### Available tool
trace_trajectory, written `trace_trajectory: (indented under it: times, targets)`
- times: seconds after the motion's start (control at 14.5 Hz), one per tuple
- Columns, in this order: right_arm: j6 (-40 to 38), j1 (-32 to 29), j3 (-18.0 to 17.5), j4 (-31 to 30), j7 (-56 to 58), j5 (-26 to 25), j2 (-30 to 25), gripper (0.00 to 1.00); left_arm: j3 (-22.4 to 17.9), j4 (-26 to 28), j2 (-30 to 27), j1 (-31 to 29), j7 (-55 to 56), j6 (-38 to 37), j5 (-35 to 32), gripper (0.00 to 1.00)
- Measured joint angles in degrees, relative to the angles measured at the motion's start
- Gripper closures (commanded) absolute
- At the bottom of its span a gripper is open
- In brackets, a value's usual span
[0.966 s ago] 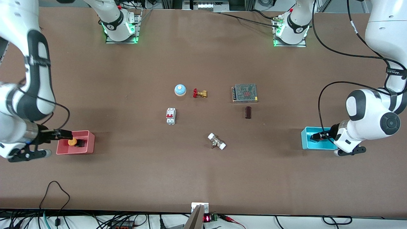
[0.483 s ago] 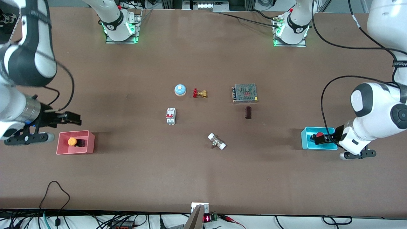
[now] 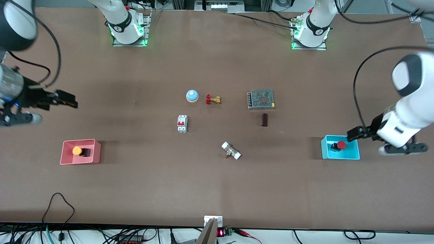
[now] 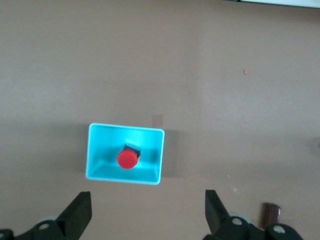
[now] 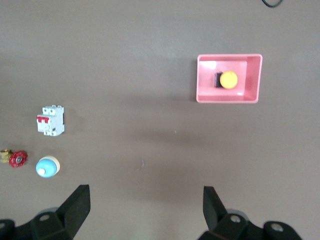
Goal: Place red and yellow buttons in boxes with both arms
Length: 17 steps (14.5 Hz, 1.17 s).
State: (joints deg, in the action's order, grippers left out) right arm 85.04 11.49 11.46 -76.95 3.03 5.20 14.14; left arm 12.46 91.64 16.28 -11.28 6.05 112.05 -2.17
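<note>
The yellow button (image 3: 77, 150) lies in the pink box (image 3: 96, 152) at the right arm's end of the table; both show in the right wrist view, button (image 5: 229, 80) and box (image 5: 204, 85). The red button (image 3: 340, 145) lies in the cyan box (image 3: 327, 150) at the left arm's end; both show in the left wrist view, button (image 4: 127, 158) and box (image 4: 100, 150). My right gripper (image 3: 69, 101) is open and empty, raised over bare table. My left gripper (image 3: 354, 134) is open and empty, raised beside the cyan box.
In the table's middle lie a blue-domed bell (image 3: 192, 96), a brass valve with red handle (image 3: 213, 99), a white circuit breaker (image 3: 182, 123), a mesh power supply (image 3: 260, 99), a dark small block (image 3: 264, 119) and a white-ended fitting (image 3: 231, 151).
Both grippers have let go of the buttons and risen away from the boxes. The right gripper moved up toward the bases' side; the left gripper drew back off the cyan box.
</note>
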Motion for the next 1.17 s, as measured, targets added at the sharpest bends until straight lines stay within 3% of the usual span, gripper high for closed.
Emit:
trace_trajectory:
  times: [0.48,0.83,1.17]
  targets:
    - [3.6,-1.5,-0.2,-11.5,2.0,-3.3,-9.0,0.00,0.0,0.2,-10.5,0.8,0.0,-9.2,0.0,0.00]
    - [5.1,-1.5,-0.2,-15.4,1.9,-3.4,-11.7,0.00,-9.0,1.7,-15.5,10.3,-0.7,-12.0,0.9,0.00]
    - [4.6,-1.5,-0.2,-15.9,1.8,-3.4,-13.0,0.00,-13.0,5.2,-21.2,10.6,-6.6,-13.8,3.4,0.00]
